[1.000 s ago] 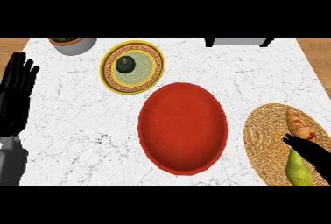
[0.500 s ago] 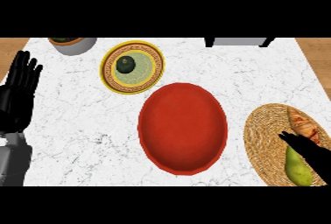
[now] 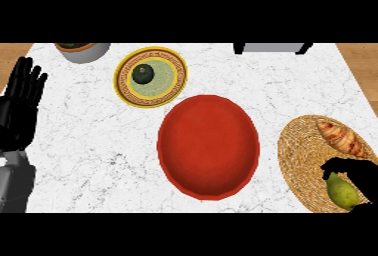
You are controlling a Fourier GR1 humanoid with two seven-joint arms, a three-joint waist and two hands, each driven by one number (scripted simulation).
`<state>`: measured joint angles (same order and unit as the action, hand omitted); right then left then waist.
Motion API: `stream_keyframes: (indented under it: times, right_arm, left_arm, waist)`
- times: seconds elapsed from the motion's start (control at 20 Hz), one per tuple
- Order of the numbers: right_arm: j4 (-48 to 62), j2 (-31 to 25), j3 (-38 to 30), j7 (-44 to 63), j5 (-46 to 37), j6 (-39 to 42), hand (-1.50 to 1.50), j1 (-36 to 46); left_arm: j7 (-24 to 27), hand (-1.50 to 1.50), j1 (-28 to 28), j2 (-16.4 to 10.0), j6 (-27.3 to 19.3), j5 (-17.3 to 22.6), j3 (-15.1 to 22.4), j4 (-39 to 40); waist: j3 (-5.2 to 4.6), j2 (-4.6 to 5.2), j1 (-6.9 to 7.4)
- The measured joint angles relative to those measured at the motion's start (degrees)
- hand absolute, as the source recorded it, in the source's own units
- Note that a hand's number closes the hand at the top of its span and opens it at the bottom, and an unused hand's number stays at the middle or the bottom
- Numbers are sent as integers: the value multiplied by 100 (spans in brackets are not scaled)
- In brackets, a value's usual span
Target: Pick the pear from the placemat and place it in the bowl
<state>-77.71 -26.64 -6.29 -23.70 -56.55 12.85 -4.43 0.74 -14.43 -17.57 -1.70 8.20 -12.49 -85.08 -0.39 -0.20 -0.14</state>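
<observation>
1. The pear (image 3: 342,192) lies on the woven placemat (image 3: 303,150) at the counter's right edge, just below a croissant (image 3: 341,136).
2. The right hand (image 3: 358,172) covers the pear's top; whether it grips cannot be told.
3. The red bowl (image 3: 209,146) sits mid-counter, left of the placemat, apart from it.
4. Behind the bowl is a yellow plate (image 3: 174,75) bearing a dark green fruit (image 3: 143,74).
5. The left hand (image 3: 21,107) rests at the left edge, fingers straight, holding nothing.

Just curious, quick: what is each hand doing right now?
Left hand: open, resting at the left edge, holding nothing.
Right hand: over the pear on the placemat; grip cannot be told.
</observation>
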Motion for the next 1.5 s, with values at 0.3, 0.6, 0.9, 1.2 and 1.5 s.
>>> stream_keyframes:
  times: [0.3,0.6,0.9,1.2,1.5]
  right_arm:
    - [1072,-470,-340,-591,-83,-211,150,645]
    - [3134,-1333,-661,-1307,-381,-614,150,1799]
    - [4249,-1842,-953,-1825,-435,-1151,150,2600]
    - [4032,-2202,-1360,-2202,55,-955,150,2791]
    - [3105,-2398,-1685,-2625,878,2,150,2886]
  left_arm:
    - [44,0,24,-44,121,23,-73,-13]
    - [88,0,-129,32,106,-25,0,86]
    - [96,0,14,56,130,-58,11,-3]
    - [-22,0,55,54,86,-47,-41,-121]
    - [-136,0,56,-23,81,-21,-134,-143]
  waist:
    - [17,14,51]
    - [45,62,156]
    - [49,48,125]
    - [40,17,36]
    - [30,-20,-71]
